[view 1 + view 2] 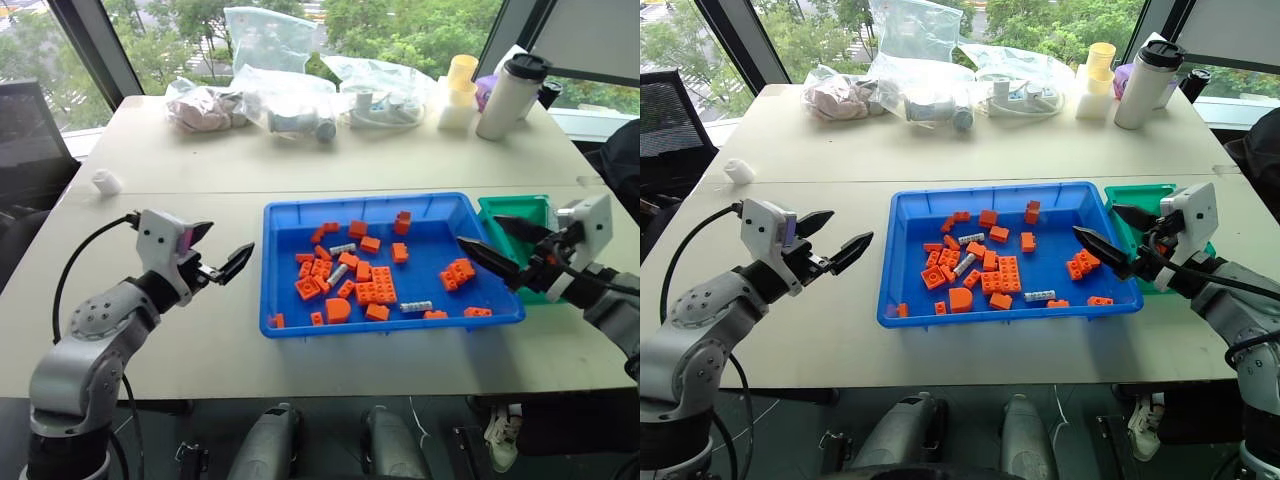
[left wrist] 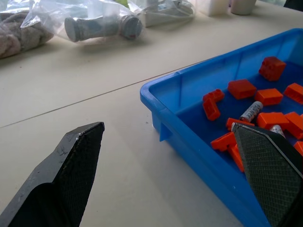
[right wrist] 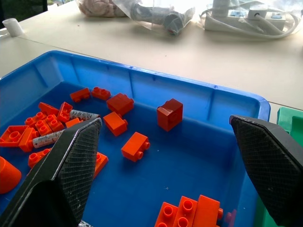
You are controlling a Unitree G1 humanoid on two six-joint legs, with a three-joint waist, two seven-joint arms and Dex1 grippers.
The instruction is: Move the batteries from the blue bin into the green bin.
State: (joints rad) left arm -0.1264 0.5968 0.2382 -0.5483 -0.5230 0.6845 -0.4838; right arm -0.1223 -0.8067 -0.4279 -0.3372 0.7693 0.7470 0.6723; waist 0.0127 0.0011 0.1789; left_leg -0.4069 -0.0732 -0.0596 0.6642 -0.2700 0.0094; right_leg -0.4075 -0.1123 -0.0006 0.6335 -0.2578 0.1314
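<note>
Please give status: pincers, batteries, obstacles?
Left pincer, right pincer open, empty. Three batteries in blue bin. Orange bricks crowd them.

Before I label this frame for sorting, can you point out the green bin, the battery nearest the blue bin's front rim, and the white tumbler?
green bin (image 1: 515, 212), left eye view, far inner wall.
battery (image 1: 416, 306), left eye view, mid-body.
white tumbler (image 1: 507, 100), left eye view, its side.
</note>
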